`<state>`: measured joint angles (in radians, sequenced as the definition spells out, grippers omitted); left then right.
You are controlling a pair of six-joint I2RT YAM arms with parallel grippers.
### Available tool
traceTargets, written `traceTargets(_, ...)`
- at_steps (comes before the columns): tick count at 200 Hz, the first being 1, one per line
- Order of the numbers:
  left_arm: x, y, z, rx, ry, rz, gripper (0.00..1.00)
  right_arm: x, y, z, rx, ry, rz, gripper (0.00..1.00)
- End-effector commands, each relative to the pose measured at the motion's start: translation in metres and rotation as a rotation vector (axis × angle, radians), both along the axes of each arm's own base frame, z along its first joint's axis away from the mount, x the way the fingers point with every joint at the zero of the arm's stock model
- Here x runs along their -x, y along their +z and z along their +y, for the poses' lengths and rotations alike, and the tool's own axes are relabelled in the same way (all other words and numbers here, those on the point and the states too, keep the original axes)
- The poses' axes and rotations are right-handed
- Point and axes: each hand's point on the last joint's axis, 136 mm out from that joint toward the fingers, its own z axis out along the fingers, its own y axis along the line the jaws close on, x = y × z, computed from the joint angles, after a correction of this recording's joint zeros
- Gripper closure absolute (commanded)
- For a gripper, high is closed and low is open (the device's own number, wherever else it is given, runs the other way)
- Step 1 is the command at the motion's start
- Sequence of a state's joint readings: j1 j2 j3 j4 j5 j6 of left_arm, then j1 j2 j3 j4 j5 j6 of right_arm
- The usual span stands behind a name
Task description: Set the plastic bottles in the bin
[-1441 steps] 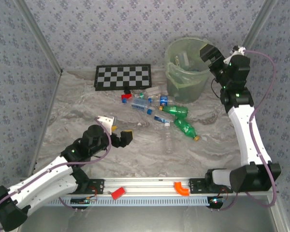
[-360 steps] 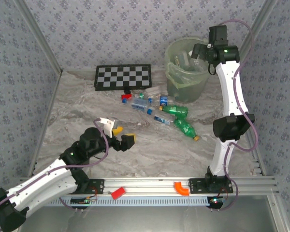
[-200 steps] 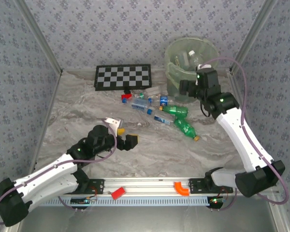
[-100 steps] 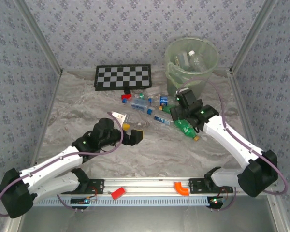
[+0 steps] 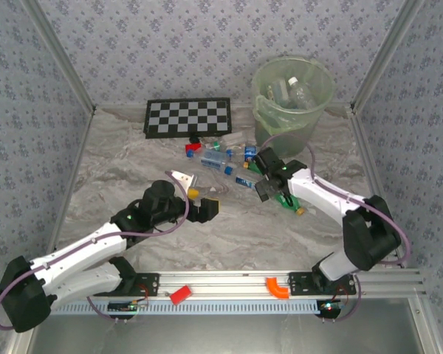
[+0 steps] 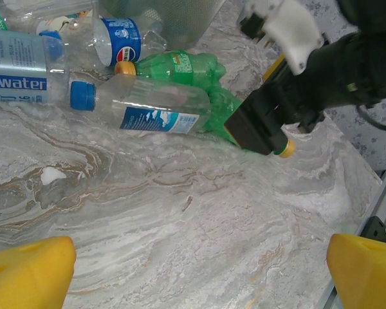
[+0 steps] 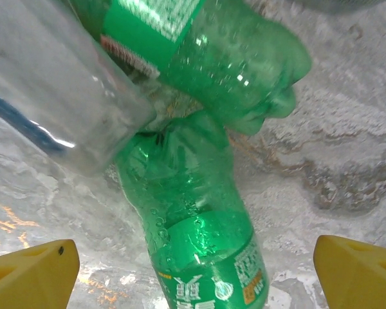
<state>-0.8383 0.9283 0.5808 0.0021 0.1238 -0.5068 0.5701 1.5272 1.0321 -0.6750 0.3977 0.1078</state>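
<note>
Right gripper [image 7: 193, 273] wide open over a green bottle [image 7: 199, 238]
We see its yellow tips [image 7: 26, 277] flanking the bottle without closing; a clear bottle [image 7: 51, 96] crowds upper left. The left gripper [image 6: 196, 270] gapes empty. One label [image 6: 16, 82] reads "water". The bin [image 5: 280, 125] stands upper right with bottles [image 5: 299, 90] inside.

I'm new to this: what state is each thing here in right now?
left tool: open, empty.
right tool: open, over the green bottle.
green bottle: lying down, crumpled.
clear bottle: lying down, blue cap on.
bin: upright, bottles inside.
</note>
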Motion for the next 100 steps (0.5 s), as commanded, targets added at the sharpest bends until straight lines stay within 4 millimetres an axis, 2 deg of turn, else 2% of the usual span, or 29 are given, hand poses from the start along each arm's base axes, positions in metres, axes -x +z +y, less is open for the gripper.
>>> traceTargets(1, 0.006, 0.011, -0.001, 0.031, -0.026, -0.030, 0.00, 0.000, -0.009, -0.009, 0.033, -0.036, 0.050, 0.07)
traceTargets(55, 0.009, 0.008, 0.009, 0.027, -0.007, -0.049, 0.00, -0.008, -0.037, -0.013, 0.022, -0.064, 0.136, 0.16)
traceTargets(100, 0.009, 0.007, 0.009, 0.022, -0.009, -0.052, 0.00, -0.015, -0.054, -0.014, 0.028, -0.073, 0.177, 0.18)
